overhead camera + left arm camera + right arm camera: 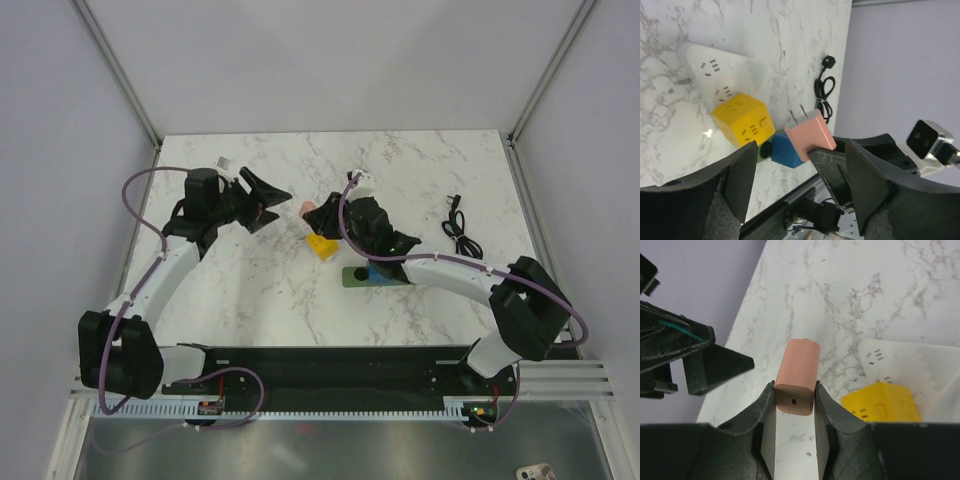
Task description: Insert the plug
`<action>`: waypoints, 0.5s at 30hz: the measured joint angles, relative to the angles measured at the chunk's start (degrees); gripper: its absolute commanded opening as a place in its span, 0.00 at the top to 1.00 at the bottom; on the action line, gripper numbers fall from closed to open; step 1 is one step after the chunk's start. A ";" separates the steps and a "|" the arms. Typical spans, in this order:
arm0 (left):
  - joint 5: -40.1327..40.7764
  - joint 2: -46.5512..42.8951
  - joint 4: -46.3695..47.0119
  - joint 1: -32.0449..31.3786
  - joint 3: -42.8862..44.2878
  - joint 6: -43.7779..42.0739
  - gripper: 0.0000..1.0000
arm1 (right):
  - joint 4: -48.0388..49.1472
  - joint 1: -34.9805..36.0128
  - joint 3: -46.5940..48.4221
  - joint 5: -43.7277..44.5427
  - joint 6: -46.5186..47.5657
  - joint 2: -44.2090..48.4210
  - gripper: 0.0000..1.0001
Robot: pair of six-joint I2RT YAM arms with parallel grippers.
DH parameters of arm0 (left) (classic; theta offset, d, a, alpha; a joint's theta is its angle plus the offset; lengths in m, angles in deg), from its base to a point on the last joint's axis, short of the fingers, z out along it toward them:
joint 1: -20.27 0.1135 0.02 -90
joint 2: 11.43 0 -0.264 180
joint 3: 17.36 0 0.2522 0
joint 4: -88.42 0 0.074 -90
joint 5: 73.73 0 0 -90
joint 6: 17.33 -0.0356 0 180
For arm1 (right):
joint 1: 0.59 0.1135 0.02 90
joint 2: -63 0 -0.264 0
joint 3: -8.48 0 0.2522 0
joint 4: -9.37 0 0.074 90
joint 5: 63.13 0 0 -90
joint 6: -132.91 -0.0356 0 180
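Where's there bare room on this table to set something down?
Bare marble: the far strip of the table, and the near-left patch between the left arm and the green power strip. Crowded mid-table: yellow block, blue plug, right gripper shut on the pink block.

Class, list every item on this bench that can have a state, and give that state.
Left gripper: open, empty.
Pink block: clamped, prongs bare.
Right gripper: shut on the pink block.
Blue plug: ungripped, set down.
Yellow block: ungripped, visible sockets empty.
White socket block: visible sockets empty.
Black cable: coiled, visible plug free.
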 measured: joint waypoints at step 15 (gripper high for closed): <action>7.41 28.61 -1.64 1.31 16.31 -17.66 0.98 | -24.76 -2.56 -1.57 -0.24 14.82 15.13 1.00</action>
